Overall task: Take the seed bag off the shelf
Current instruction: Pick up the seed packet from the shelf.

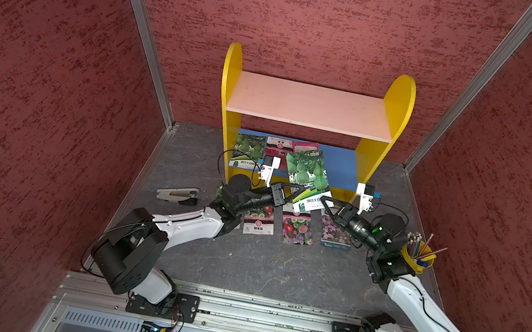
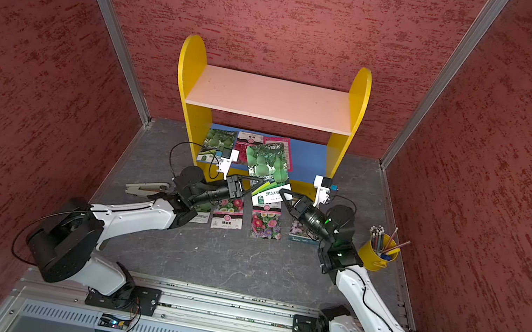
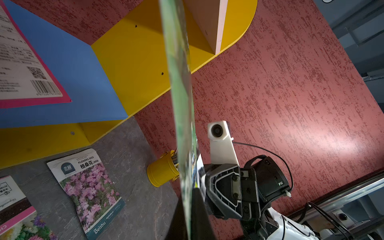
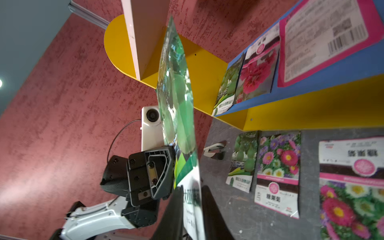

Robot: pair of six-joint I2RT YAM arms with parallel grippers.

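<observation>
Green gourd seed bag point(image 1: 307, 172): lifted off the blue lower board point(image 1: 343, 167) and tilted, at the centre of both top views, just in front of the shelf point(image 1: 400, 98).
Left gripper point(image 1: 294, 189): mine, clamped tight on the bag's lower left corner.
Right gripper point(image 1: 326, 201): mine, jaws a little apart. The bag's lower right edge stands between them, and the right wrist view shows my dark fingers point(image 4: 211, 207) on either side of the printed film.
Lower board: three more packets lie flat on its left half: a second gourd packet point(image 1: 247, 150), a red-flower packet point(image 1: 279, 147) and a pink-edged packet point(image 1: 305, 146) with its barcode side up.
Upper board point(image 1: 312, 106): pale pink, set between the yellow round-topped side panels.
Table point(image 1: 257, 269): a row of flower seed packets point(image 1: 297, 231) lies below my grippers. A stapler point(image 1: 178, 194) sits at centre left and a yellow cup of pencils point(image 1: 417, 254) at centre right.
</observation>
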